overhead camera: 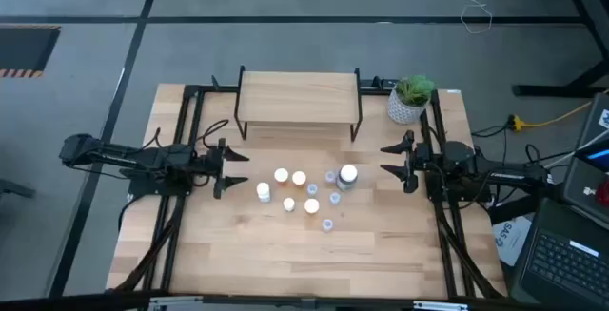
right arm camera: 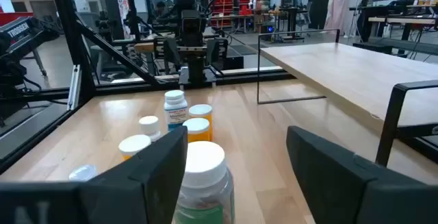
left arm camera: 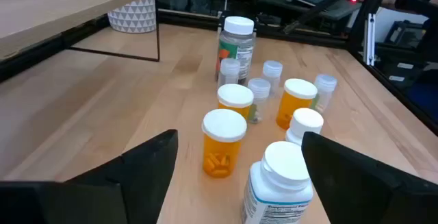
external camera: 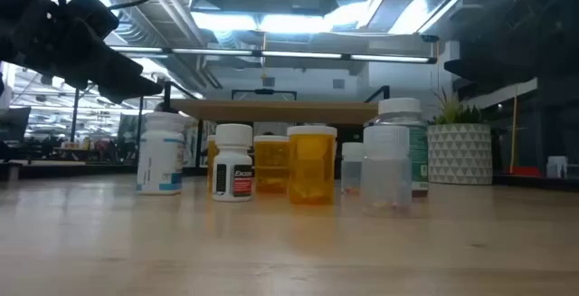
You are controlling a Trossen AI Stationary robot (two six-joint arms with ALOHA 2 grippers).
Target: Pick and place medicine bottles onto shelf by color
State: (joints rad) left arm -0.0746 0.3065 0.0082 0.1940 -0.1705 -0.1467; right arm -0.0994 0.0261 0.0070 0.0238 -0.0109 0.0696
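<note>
The medicine bottles (overhead camera: 304, 189) stand upright in a cluster mid-table, in front of the shelf (overhead camera: 298, 97). Among them are several orange ones (left arm camera: 222, 142), two white ones (left arm camera: 280, 183), tiny clear ones (left arm camera: 259, 90) and the larger green-labelled bottle (overhead camera: 346, 176). The shelf's board is bare. My left gripper (overhead camera: 240, 169) is open at the cluster's left, just short of a white bottle (overhead camera: 264, 191). My right gripper (overhead camera: 388, 162) is open at the cluster's right. It faces the green-labelled bottle (right arm camera: 202, 183) with a gap between them.
A white pot with a green plant (overhead camera: 410, 100) stands at the shelf's right end. Black frame rails (overhead camera: 181, 149) run along both table sides under the arms. Bare wood lies between the cluster and the near edge (overhead camera: 304, 263).
</note>
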